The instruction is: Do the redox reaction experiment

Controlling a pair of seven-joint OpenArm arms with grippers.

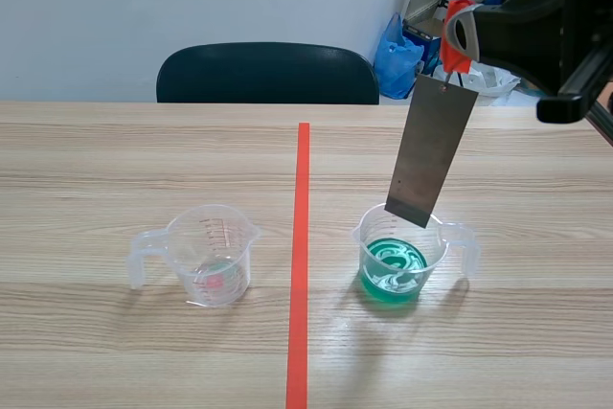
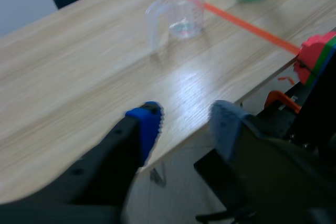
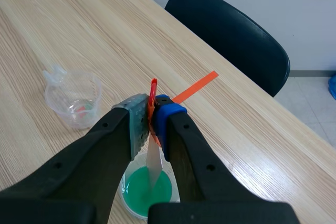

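Metal strip (image 1: 431, 152) over green beaker (image 1: 394, 270) | clear beaker (image 1: 212, 258) across tape (image 1: 301, 265) | chair (image 1: 268, 74) behind

The black right hand (image 3: 151, 115) has one blue pad (image 3: 168, 113), one grey.

Colours around the orange-red tape line (image 1: 300, 237)
Right of it: a clear measuring cup (image 1: 466, 248) of green liquid (image 1: 393, 273) with pale swirls, a grey metal strip (image 1: 433, 146), a red clip (image 1: 456, 37). Left of it: a second measuring cup (image 1: 241, 254), clear, with a reddish speck (image 1: 216, 282). The table (image 1: 96, 160) is light wood grain. The right tool (image 3: 153, 119) has blue and grey-green pads (image 3: 168, 115).
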